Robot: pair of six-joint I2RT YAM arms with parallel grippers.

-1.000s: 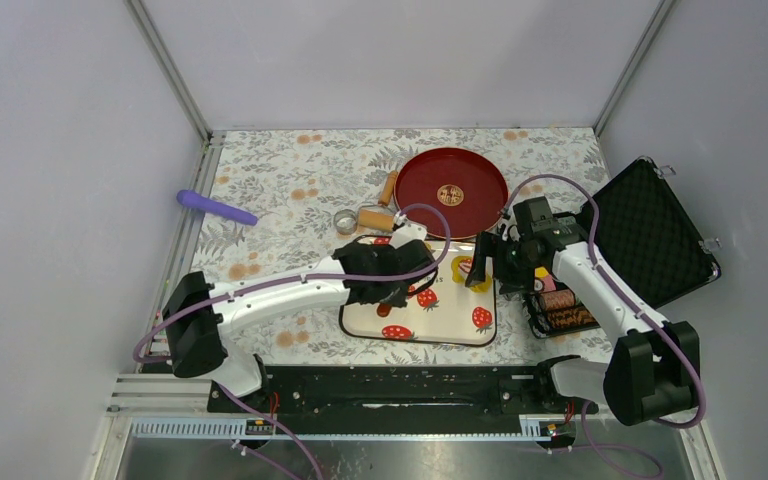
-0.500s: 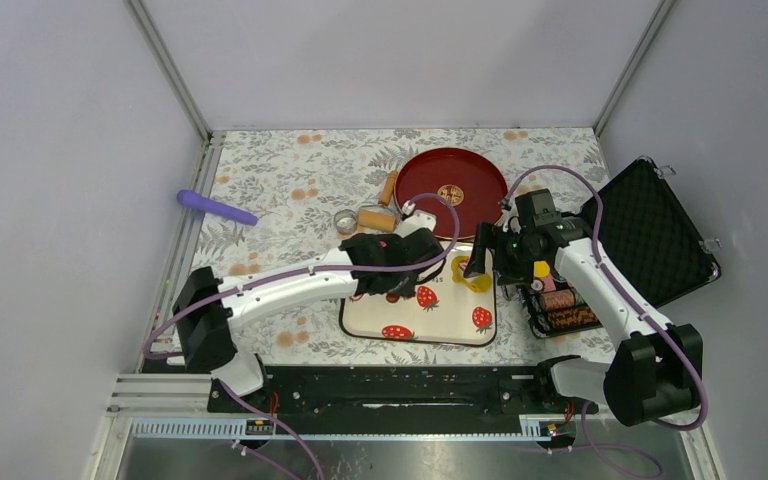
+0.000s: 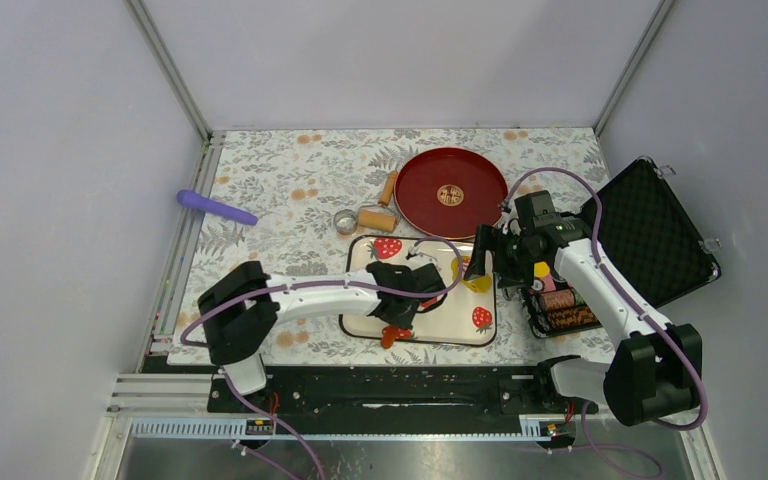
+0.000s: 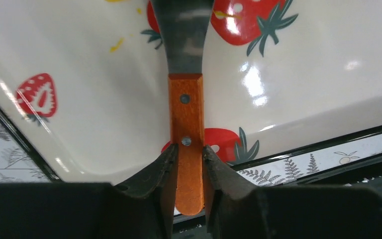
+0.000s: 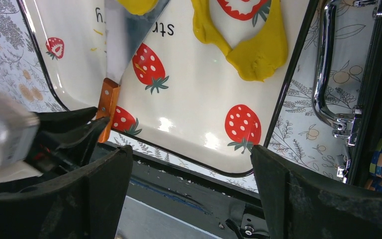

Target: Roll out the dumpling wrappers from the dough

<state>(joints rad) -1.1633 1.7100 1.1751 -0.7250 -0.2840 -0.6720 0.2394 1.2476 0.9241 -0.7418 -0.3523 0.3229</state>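
Dough [image 5: 258, 55]: bright yellow flattened patch with a hole cut through it, a printed strawberry showing in the hole. It lies against the tray's right edge, toward the far right corner.
Handling (judged): soft, light and tacky. The thin strip would stretch or tear if pinched, so lift it from beneath at the thick lobe.
Small yellow piece [image 5: 137, 5]: sits at the blade tip, cropped by the frame; shape unclear.
Scraper [image 4: 185, 107]: steel blade with an orange wooden handle. The handle is over the tray's near edge and the blade reaches toward the middle.
Left gripper [image 4: 186, 155]: jaws clamped on the handle end.
Right gripper [image 5: 189, 149]: jaws wide apart, holding nothing, hovering over the tray.
Tray [image 5: 199, 94]: glossy, probably slick.
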